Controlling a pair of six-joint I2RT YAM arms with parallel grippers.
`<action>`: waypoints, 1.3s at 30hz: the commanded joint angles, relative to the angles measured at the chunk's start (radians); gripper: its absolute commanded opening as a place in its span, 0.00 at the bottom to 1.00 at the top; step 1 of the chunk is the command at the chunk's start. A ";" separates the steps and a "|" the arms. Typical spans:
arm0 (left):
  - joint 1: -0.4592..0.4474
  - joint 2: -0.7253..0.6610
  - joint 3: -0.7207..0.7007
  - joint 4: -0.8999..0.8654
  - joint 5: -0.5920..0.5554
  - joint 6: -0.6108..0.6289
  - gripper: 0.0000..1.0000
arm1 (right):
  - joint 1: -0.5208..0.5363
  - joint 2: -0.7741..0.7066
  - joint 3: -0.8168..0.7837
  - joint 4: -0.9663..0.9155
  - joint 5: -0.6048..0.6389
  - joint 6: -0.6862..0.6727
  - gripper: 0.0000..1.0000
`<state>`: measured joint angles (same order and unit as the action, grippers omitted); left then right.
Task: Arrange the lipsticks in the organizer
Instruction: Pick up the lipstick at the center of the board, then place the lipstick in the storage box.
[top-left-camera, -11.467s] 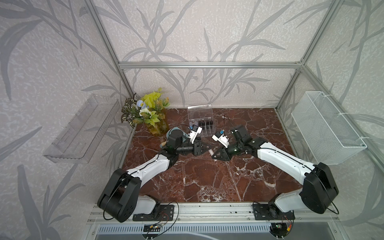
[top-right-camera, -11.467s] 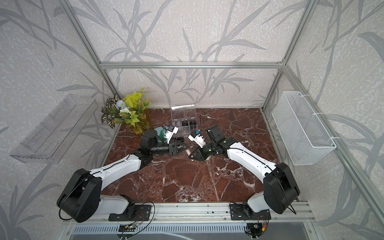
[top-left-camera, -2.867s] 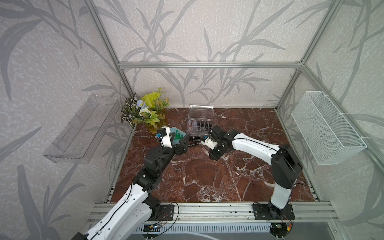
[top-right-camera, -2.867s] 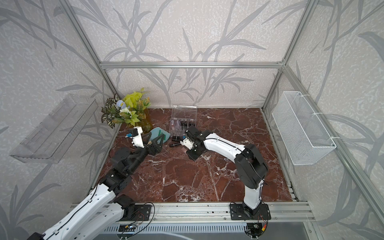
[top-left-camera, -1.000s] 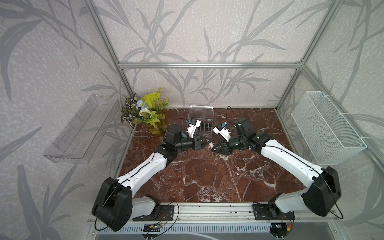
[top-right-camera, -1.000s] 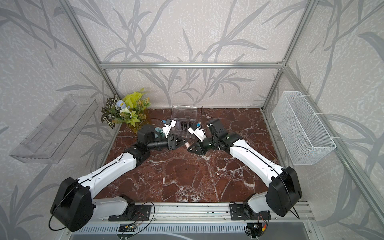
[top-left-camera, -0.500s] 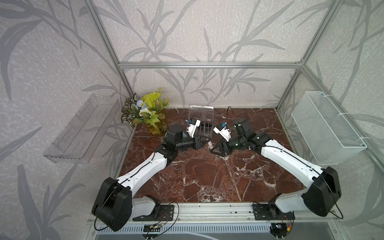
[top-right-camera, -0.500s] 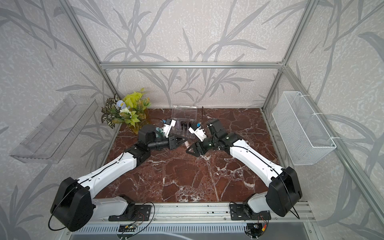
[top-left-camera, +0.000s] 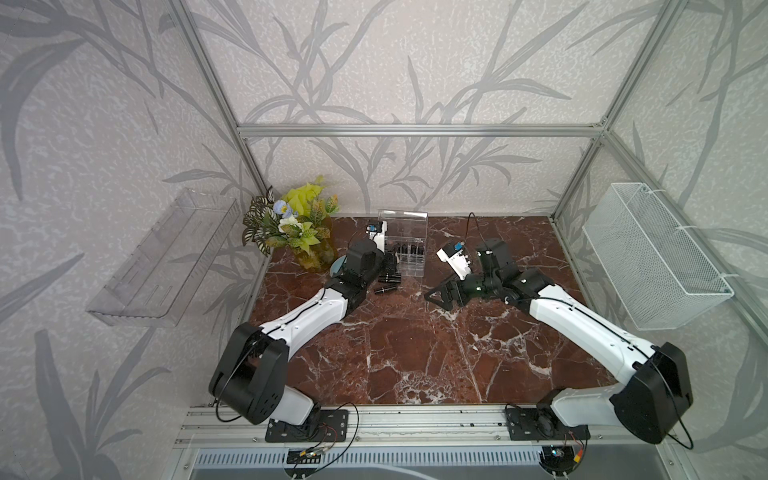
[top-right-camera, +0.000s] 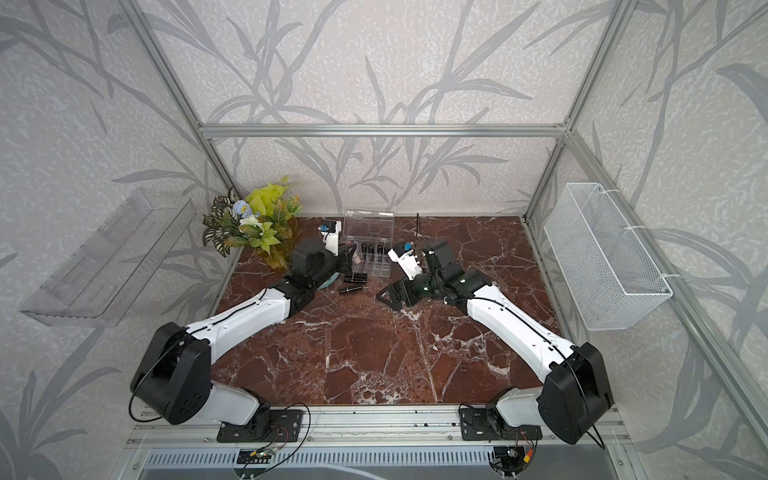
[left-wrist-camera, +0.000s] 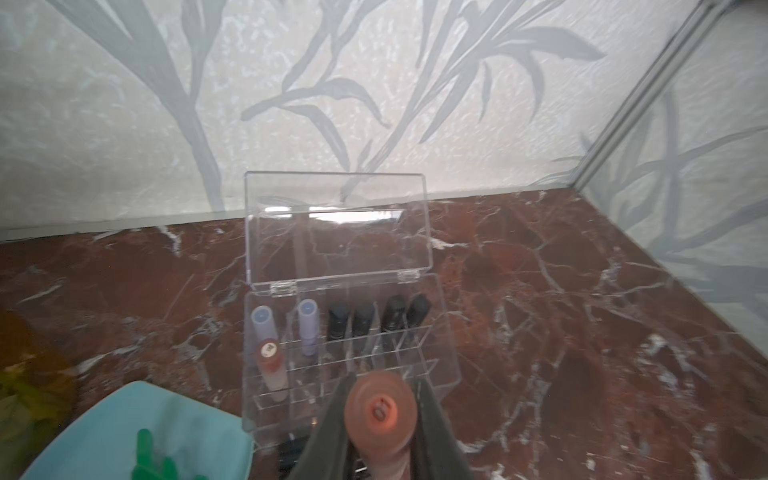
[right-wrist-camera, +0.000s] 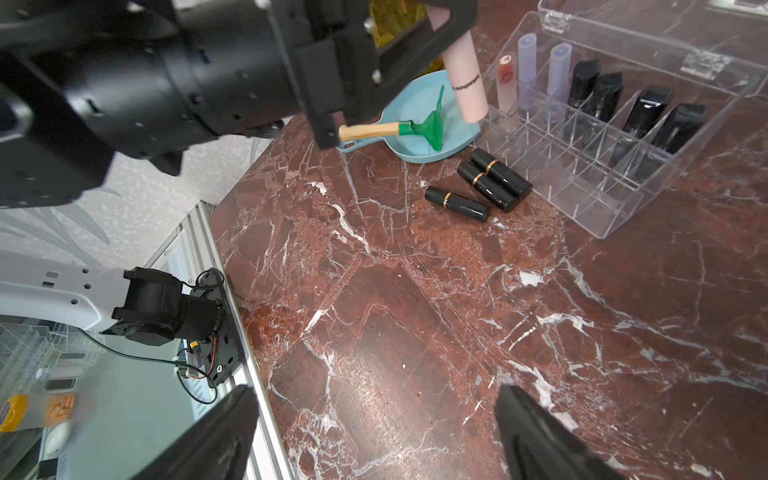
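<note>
Organizer (top-left-camera: 409, 259) sat upper middle of the frame in both top views, lid (left-wrist-camera: 336, 224) standing open against the back wall. Back row, as the left wrist view showed it: two lavender tubes (left-wrist-camera: 308, 326), then four black lipsticks (left-wrist-camera: 363, 320). One translucent pink tube (left-wrist-camera: 271, 368) stood in the next row, in front of the end lavender one. The other compartments looked bare.

Just left of the organizer, a teal dish (right-wrist-camera: 419, 153) held a green toy rake (right-wrist-camera: 417, 126).

Left arm stretched from the lower left of the frame up to the organizer. I had the left gripper (left-wrist-camera: 382, 390) pinching a pale pink tube (right-wrist-camera: 467, 83), smooth and matte, slanted, its lower end just beside the organizer's end wall (touching or not, I couldn't tell).

Right arm came in from the lower right, right gripper (right-wrist-camera: 374, 395) spread wide with nothing in it, above the bare marble table (right-wrist-camera: 415, 311), right of centre.

Three glossy black lipsticks with gold bands (right-wrist-camera: 457, 203) lay flat on the marble by the organizer's front, two of them side by side.
</note>
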<state>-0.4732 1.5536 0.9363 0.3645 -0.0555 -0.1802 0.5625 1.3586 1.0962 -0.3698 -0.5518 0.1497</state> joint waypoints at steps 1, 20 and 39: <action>-0.006 0.076 0.061 0.126 -0.145 0.103 0.09 | -0.004 -0.015 -0.009 0.026 0.010 0.008 0.94; -0.005 0.353 0.185 0.251 -0.256 0.143 0.08 | -0.005 -0.012 -0.020 0.043 0.008 0.014 0.93; 0.004 0.419 0.208 0.247 -0.270 0.117 0.07 | -0.006 -0.003 -0.014 0.036 -0.007 0.011 0.93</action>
<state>-0.4755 1.9545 1.1118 0.5991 -0.3202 -0.0559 0.5617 1.3586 1.0901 -0.3439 -0.5430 0.1608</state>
